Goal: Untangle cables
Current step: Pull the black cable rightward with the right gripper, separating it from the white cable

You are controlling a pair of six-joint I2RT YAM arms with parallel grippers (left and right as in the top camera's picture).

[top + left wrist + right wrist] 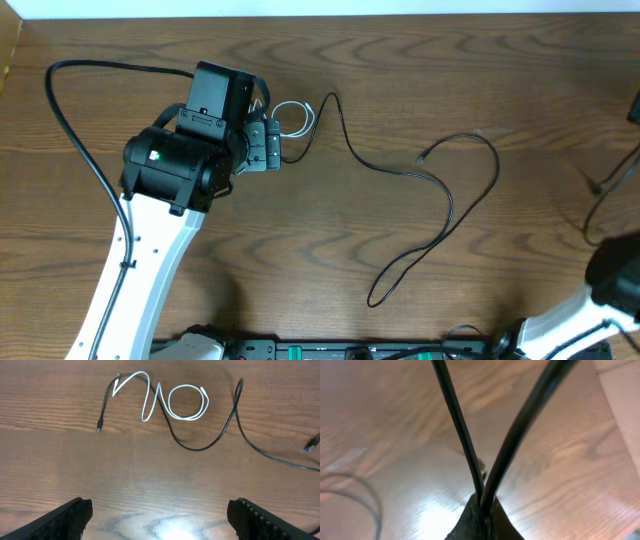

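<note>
Left wrist cam: left gripper [160, 527] is hovering w/ fingers spread wide, holding nothing. White cable [186, 418] is lying looped just ahead, crossing black cable [200, 448], toward table's [300, 250] far edge. Black cable is trailing right, then down toward near edge, w/ bare wood showing on both sides. Right gripper: can't tell, thick wires [464, 445] are filling its cam.

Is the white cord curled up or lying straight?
Curled up: the white cable makes a round loop, and the black cable crosses it.
</note>
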